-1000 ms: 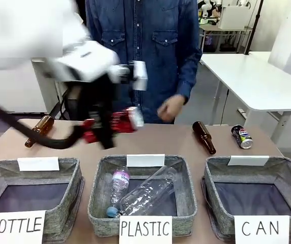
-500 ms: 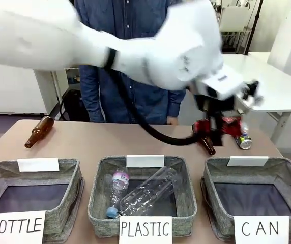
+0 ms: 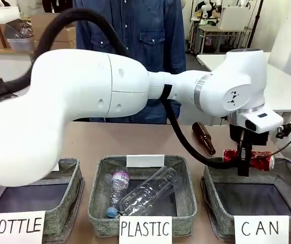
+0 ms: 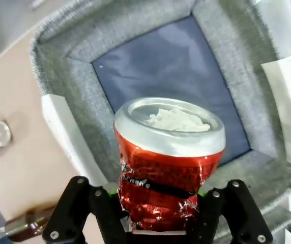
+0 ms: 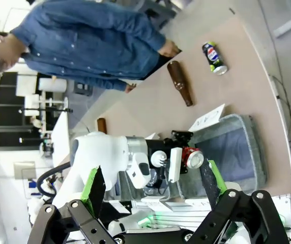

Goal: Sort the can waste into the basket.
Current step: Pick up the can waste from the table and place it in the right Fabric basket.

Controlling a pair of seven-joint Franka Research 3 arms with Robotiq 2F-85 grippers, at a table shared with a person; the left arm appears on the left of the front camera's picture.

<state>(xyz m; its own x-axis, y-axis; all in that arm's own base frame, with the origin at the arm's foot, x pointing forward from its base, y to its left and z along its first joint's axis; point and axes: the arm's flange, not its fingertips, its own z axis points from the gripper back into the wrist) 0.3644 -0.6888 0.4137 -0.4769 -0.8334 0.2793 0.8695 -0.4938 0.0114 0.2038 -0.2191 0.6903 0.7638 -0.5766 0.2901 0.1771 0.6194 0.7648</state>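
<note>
Red and dented, one can (image 3: 253,159) sits clenched between the fingers of the left claw (image 3: 243,163). It hangs on its side over the far part of the grey woven basket (image 3: 290,173) signed "CAN". In the left wrist view the can's silver end shows against the basket's dark lining. The second can (image 5: 214,58), dark with a Pepsi logo, lies on the table (image 3: 135,138) beyond that basket. A brown glass bottle (image 3: 204,138) lies near it. The middle basket (image 3: 98,203), signed "PLASTIC", holds clear plastic bottles (image 3: 146,195), and a third basket (image 3: 70,175) is signed "BOTTLE". The right claw (image 5: 153,184) is off to the side, its green-padded fingers spread wide and holding nothing. A person in a denim shirt (image 3: 135,30) stands at the far side.
</note>
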